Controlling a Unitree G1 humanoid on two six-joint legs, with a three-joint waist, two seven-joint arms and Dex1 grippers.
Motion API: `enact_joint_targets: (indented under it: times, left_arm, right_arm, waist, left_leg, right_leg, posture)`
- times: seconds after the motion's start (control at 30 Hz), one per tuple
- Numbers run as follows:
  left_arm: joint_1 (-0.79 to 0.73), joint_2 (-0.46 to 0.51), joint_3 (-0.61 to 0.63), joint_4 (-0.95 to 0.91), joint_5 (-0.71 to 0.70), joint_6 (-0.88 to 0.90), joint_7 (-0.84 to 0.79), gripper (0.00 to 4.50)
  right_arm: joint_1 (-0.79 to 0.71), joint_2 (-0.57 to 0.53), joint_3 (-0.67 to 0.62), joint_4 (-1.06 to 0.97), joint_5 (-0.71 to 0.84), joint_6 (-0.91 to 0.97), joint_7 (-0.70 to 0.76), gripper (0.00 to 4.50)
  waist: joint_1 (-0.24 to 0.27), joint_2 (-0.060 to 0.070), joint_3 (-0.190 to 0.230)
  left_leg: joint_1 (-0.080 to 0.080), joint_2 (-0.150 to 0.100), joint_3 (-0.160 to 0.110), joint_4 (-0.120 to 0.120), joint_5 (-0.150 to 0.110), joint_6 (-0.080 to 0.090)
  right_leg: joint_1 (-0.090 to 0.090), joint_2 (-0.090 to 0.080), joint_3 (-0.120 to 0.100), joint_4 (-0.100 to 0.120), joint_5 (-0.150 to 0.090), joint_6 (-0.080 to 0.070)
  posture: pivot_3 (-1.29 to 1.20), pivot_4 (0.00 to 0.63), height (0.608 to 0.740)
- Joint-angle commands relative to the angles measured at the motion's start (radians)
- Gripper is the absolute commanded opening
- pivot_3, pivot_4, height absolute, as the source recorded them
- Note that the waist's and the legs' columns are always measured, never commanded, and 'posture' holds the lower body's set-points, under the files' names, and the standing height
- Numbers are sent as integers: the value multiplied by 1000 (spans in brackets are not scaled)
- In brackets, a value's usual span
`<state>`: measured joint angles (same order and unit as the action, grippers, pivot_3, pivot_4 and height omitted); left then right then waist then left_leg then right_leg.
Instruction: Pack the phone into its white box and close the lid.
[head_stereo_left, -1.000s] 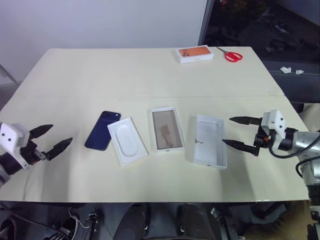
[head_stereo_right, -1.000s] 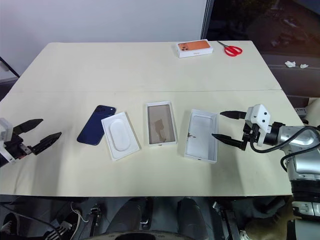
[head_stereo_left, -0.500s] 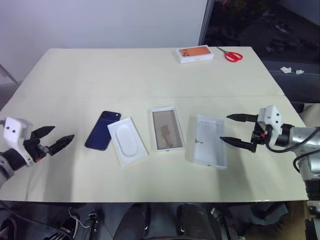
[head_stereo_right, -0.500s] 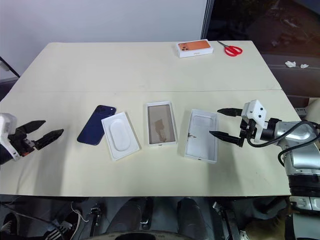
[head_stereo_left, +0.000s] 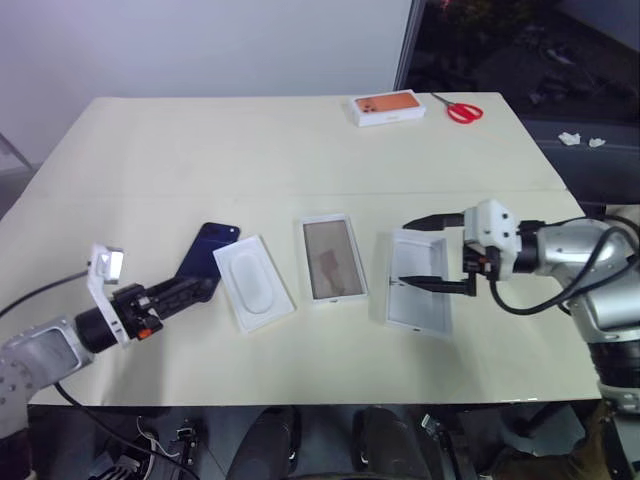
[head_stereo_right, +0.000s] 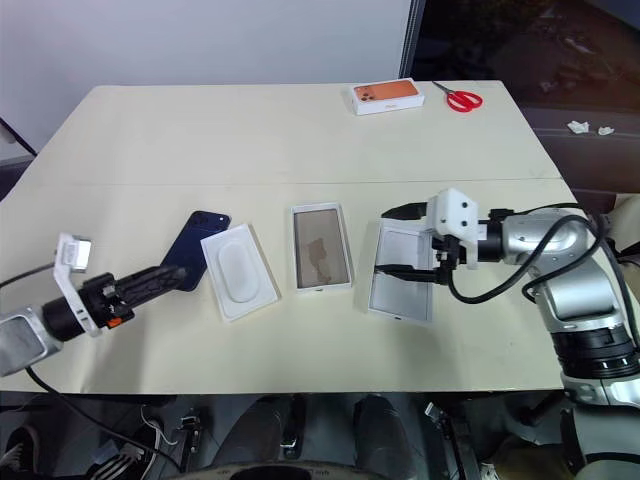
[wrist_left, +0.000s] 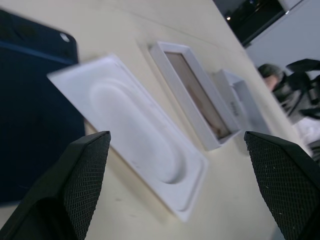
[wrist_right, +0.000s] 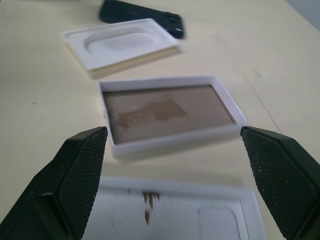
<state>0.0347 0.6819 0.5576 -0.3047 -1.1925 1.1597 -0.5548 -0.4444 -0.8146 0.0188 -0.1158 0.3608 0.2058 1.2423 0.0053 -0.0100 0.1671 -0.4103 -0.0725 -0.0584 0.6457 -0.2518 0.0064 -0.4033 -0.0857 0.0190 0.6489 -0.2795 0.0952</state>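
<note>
1. Four flat things are lying in a row on the cream desk (head_stereo_left: 300, 150); taking the white box (head_stereo_left: 334, 258) as landmark, it is lying open-side up, showing its tan floor.
2. Left of the box, a white insert (head_stereo_left: 254, 281) with an oval recess is resting, overlapping the edge of the dark blue phone (head_stereo_left: 205, 259) beyond it.
3. Right of the box, the lid (head_stereo_left: 418, 282) is lying with its white inside up.
4. Well left of the box, the left hand (head_stereo_left: 185, 290) is hovering at the phone's near end, fingers apart.
5. Right of the box, the right hand (head_stereo_left: 417, 253) is hanging over the lid, fingers spread wide, holding nothing.
6. Far behind the box, an orange-printed box (head_stereo_left: 390, 108) and red scissors (head_stereo_left: 458, 110) are lying.
</note>
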Motion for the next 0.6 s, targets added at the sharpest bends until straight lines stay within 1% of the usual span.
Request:
enact_joint_targets:
  times: [0.03,0.13,0.23,0.3,0.37,0.6]
  left_arm:
    - [11,-34,-10,-33,-57,22,89,4500]
    - [10,-69,1,4,-142,41,149,4500]
    - [31,-101,-15,8,-181,37,190,4500]
    - [55,-108,-29,5,-182,33,196,4500]
    - [68,-114,-55,-6,-146,12,210,4500]
    - [7,-138,-93,51,-151,-7,278,4500]
  right_arm:
    - [-31,11,24,-25,-16,-12,-3,4459]
    - [-45,18,35,10,-25,-25,0,4459]
    - [-52,23,40,23,-30,-37,3,4459]
    - [-56,26,40,27,-31,-45,6,4459]
    - [-64,28,40,35,-30,-48,9,4459]
    - [-75,39,41,53,-48,-81,0,4459]
  waist:
    - [1,0,0]
    - [6,0,0]
    - [6,0,0]
    - [5,0,0]
    - [4,0,0]
    - [7,0,0]
  left_leg:
    - [0,0,0,0,0,0]
    - [0,0,0,0,0,0]
    - [0,0,0,1,0,0]
    - [0,0,0,0,0,0]
    - [0,0,0,0,0,0]
    - [0,0,0,1,0,-1]
  right_leg:
    - [0,0,0,0,0,0]
    - [0,0,0,0,0,0]
    - [0,0,0,0,0,0]
    - [0,0,0,0,0,0]
    - [0,0,0,0,0,0]
    - [0,0,0,0,0,0]
  posture:
    - [0,150,740]
    - [0,150,740]
    - [0,150,740]
    - [0,150,740]
    - [0,150,740]
    - [0,150,740]
